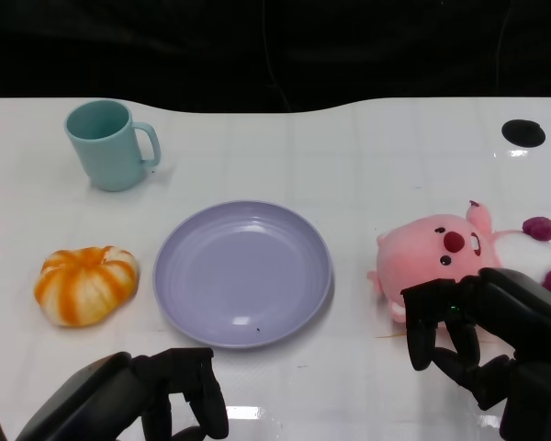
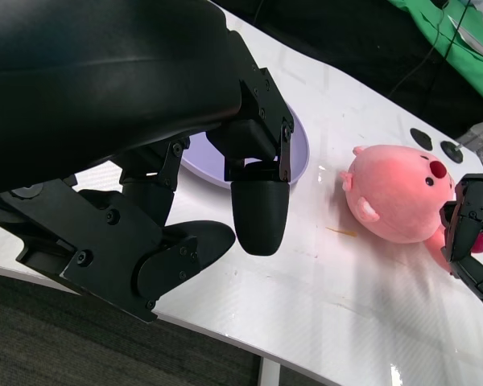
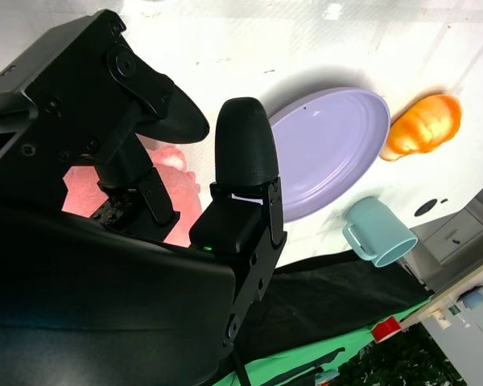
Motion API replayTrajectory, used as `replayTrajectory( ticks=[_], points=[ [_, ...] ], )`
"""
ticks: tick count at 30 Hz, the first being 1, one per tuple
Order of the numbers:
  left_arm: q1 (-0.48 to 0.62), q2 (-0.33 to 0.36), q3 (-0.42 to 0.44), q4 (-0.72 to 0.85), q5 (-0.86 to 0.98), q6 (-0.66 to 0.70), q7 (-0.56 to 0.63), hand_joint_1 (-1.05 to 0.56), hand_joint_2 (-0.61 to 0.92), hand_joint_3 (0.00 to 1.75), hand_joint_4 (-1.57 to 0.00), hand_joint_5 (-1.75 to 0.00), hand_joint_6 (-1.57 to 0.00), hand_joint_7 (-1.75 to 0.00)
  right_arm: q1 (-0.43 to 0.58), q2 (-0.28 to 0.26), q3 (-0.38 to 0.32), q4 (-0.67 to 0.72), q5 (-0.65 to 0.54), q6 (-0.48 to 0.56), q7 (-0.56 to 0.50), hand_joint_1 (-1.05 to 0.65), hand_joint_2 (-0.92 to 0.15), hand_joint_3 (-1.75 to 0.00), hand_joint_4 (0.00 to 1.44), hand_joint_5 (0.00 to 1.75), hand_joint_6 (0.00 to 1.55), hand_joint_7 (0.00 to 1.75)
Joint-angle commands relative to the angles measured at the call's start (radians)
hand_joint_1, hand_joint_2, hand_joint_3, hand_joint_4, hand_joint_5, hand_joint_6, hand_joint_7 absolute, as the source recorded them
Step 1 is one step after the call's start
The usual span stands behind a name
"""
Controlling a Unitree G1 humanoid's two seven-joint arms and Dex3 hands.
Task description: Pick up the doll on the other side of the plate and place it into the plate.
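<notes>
A pink doll point(image 1: 436, 255) lies on the white table to the right of the empty lavender plate point(image 1: 243, 271). My right hand point(image 1: 477, 335) sits just in front of the doll, fingers closed and arched toward its near side, holding nothing. The left wrist view shows the same doll point(image 2: 398, 197) with my right hand's fingers point(image 2: 471, 233) at its side. My left hand point(image 1: 156, 397) stays raised at the near left edge, empty, with closed fingers point(image 2: 258, 213). In the right wrist view the doll point(image 3: 80, 186) is mostly hidden behind my right hand point(image 3: 145, 201).
An orange-and-white pumpkin plush point(image 1: 85, 285) lies left of the plate. A teal mug point(image 1: 110, 144) stands at the far left. Purple doll parts point(image 1: 540, 228) lie beyond the pink doll. A black round mark point(image 1: 523, 131) sits at the far right of the table.
</notes>
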Motion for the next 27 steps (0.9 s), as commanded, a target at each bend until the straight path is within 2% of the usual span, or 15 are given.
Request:
replayTrajectory(
  ticks=[1,27],
  points=[
    [-0.002,0.013,0.005,0.004,-0.001,-0.002,-0.006,-0.17,0.65,0.97,-0.64,-1.68,-0.63,-1.4,-0.011,-0.019,-0.003,-0.014,0.002,0.009,0.007,-0.11,-0.3,-1.35,0.92,1.75,0.8,1.44],
    [-0.004,0.012,0.003,0.007,0.001,-0.007,-0.004,-0.17,0.64,0.98,-0.65,-1.67,-0.63,-1.4,-0.013,-0.018,-0.002,-0.009,0.0,0.007,0.005,-0.11,-0.3,-1.35,0.92,1.75,0.81,1.43]
  ],
)
